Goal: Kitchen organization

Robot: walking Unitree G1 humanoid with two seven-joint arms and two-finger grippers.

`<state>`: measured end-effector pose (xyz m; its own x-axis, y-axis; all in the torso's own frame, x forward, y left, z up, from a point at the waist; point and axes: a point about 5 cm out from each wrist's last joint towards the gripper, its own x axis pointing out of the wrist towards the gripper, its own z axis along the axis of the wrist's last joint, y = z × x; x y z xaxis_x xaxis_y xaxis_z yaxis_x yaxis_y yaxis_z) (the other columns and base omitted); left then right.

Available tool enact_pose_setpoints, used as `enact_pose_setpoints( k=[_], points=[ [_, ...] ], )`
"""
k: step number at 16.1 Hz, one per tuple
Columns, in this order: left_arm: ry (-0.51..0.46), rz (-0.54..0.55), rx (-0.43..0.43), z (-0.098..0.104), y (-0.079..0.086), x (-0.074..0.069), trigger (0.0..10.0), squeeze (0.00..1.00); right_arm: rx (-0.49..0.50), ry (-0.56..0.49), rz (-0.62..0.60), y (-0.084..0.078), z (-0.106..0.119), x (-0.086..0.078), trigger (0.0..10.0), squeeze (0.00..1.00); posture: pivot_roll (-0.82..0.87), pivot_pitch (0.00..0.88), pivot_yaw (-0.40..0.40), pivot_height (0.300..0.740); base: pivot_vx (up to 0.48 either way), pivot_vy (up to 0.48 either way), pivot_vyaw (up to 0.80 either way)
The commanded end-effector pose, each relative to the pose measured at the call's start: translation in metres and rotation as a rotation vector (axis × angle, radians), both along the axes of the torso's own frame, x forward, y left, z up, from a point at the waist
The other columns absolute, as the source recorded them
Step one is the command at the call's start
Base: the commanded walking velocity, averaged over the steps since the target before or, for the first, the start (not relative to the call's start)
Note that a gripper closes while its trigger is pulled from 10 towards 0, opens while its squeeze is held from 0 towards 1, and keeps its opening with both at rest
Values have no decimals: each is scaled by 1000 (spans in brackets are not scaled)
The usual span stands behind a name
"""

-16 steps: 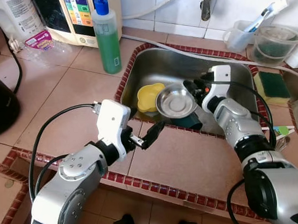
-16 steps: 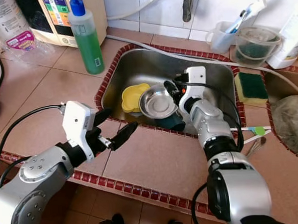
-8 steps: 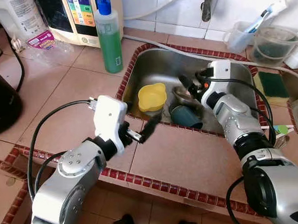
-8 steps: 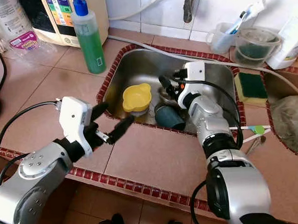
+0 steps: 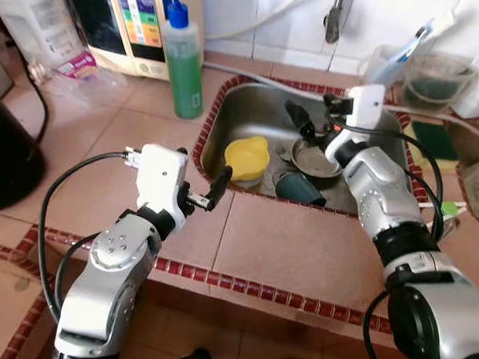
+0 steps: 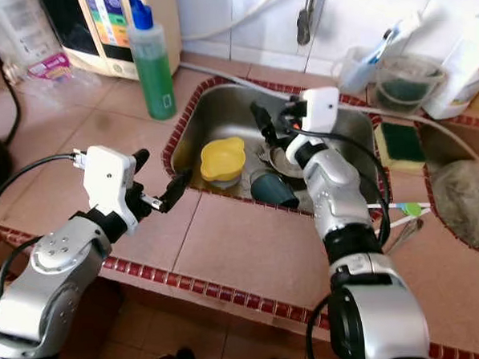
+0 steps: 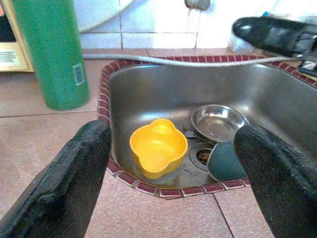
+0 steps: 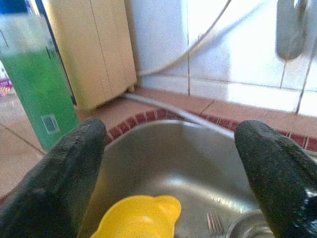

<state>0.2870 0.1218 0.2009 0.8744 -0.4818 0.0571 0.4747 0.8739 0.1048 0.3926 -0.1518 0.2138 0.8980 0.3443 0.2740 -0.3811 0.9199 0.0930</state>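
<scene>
A steel sink [image 5: 256,106] holds a yellow bowl [image 5: 246,157], a small steel bowl [image 5: 317,158], a teal cup [image 5: 299,188] lying on its side and a fork [image 7: 185,131]. My right gripper [image 5: 301,121] hovers above the steel bowl, open and holding nothing. My left gripper [image 5: 207,165] is open over the tiled counter at the sink's front-left corner, pointing at the yellow bowl [image 7: 157,146]. In the right wrist view the yellow bowl [image 8: 136,220] lies below the spread fingers.
A green soap bottle [image 5: 183,62] stands left of the sink, with a beige appliance [image 5: 139,32] behind it. The tap [image 5: 334,14] hangs over the sink's back. Plastic containers [image 5: 435,77] and a sponge [image 5: 434,137] sit at the right. A black kettle [image 5: 5,151] is at far left.
A second ago my right gripper held the steel bowl above the sink; the bowl now lies in the sink and the gripper has risen, open. My left gripper moved to the left.
</scene>
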Motion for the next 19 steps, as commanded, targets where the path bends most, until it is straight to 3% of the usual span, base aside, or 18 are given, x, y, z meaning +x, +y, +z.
enact_pose_setpoints(
  k=[1, 3, 4, 6, 9, 12, 14, 19],
  points=[
    [-38, -10, -5, 2, -2, 3, 10000, 0, 22, -36, -23, -5, 4, -4, 10000, 1000, -46, 53, -54, 740, 0, 0, 0],
    [-48, -3, -19, 0, -2, 6, 10000, 0, 29, -47, -53, -8, 2, -8, 10000, 1000, -51, 44, -51, 740, 0, 0, 0],
    [-37, 0, -34, -3, -1, 9, 10000, 0, 34, -59, -61, -7, 1, -11, 10000, 0, -57, 31, -47, 740, 0, 0, 0],
    [-38, 78, -88, -12, 5, 18, 10000, 0, 70, -104, -111, -4, -2, -23, 10000, 0, -72, 3, -33, 740, 0, 0, 0],
    [-78, 137, -109, -14, 5, 19, 10000, 0, 28, -139, -152, 0, -9, -38, 10000, 0, -84, 0, -26, 740, 0, 0, 0],
    [-76, 154, -137, -22, 5, 13, 10000, 0, -39, -161, -194, 7, -24, -59, 10000, 0, -88, 0, -21, 740, 0, 0, 0],
    [-63, 163, -131, -31, 8, 9, 10000, 0, -88, -120, -201, 10, -43, -72, 10000, 0, -85, 0, -16, 740, 0, 0, 0],
    [-85, 169, -125, -37, 14, 2, 10000, 0, -141, -86, -190, 20, -57, -83, 10000, 0, -81, 0, -12, 740, 0, 0, 0]
  ],
)
